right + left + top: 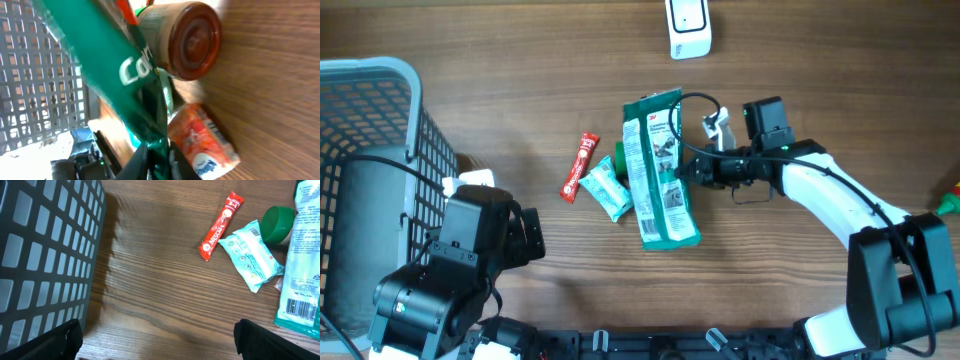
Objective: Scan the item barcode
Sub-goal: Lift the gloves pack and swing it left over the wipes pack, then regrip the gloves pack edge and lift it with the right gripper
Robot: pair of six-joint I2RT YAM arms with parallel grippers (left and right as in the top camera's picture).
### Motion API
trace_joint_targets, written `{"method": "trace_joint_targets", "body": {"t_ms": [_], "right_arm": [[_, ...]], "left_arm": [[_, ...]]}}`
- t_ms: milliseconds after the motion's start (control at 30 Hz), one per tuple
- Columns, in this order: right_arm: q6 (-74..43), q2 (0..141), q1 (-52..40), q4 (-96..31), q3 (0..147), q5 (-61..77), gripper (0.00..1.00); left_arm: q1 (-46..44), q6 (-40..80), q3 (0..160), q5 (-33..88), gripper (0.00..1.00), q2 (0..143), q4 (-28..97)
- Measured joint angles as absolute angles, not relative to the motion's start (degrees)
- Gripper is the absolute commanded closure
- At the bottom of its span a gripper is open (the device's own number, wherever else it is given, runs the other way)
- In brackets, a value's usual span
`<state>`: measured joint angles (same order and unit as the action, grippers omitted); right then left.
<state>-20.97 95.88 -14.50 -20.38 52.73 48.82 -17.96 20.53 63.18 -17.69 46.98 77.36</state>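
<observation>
A long green packet (658,170) lies across the middle of the table, its printed back facing up and a barcode at its near end (300,307). My right gripper (688,170) is at its right edge. In the right wrist view the fingers (159,150) stand close together with the packet's green film (115,75) pinched between them. A white scanner (688,28) stands at the far edge. My left gripper (160,340) hangs wide open over bare wood beside the basket, with nothing between its fingers.
A grey mesh basket (370,150) fills the left side. A red stick sachet (579,167), a pale teal wipes pack (608,190) and a green cap (277,224) lie left of the packet. A brown-ended jar (192,40) and an orange pack (205,142) sit beside it.
</observation>
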Motion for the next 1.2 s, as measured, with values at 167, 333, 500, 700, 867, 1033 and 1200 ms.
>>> {"method": "trace_joint_targets", "body": {"t_ms": [167, 333, 500, 700, 867, 1033, 1200], "right_arm": [[-16.73, 95.79, -14.96, -20.38, 52.73, 48.47, 0.71], [-13.69, 95.68, -14.96, -20.34, 51.16, 46.96, 0.2], [-7.9, 95.68, -14.96, -21.32, 50.0, 46.5, 0.0], [4.84, 95.68, -14.96, -23.75, 49.98, 50.41, 0.05], [8.27, 95.88, -14.96, -19.88, 49.95, 51.88, 0.07], [9.13, 102.61, -15.22, -15.94, 49.95, 56.25, 0.1], [9.17, 105.16, -15.29, -12.38, 49.95, 58.78, 0.14]], "left_arm": [[-17.96, 20.53, 63.18, -17.69, 0.0, 46.98, 77.38], [-17.96, 20.53, 63.18, -17.69, 0.0, 46.98, 77.38], [-17.96, 20.53, 63.18, -17.69, 0.0, 46.98, 77.36], [-17.96, 20.53, 63.18, -17.69, 0.0, 46.98, 77.38], [-17.96, 20.53, 63.18, -17.69, 0.0, 46.98, 77.36], [-17.96, 20.53, 63.18, -17.69, 0.0, 46.98, 77.38], [-17.96, 20.53, 63.18, -17.69, 0.0, 46.98, 77.38]]}}
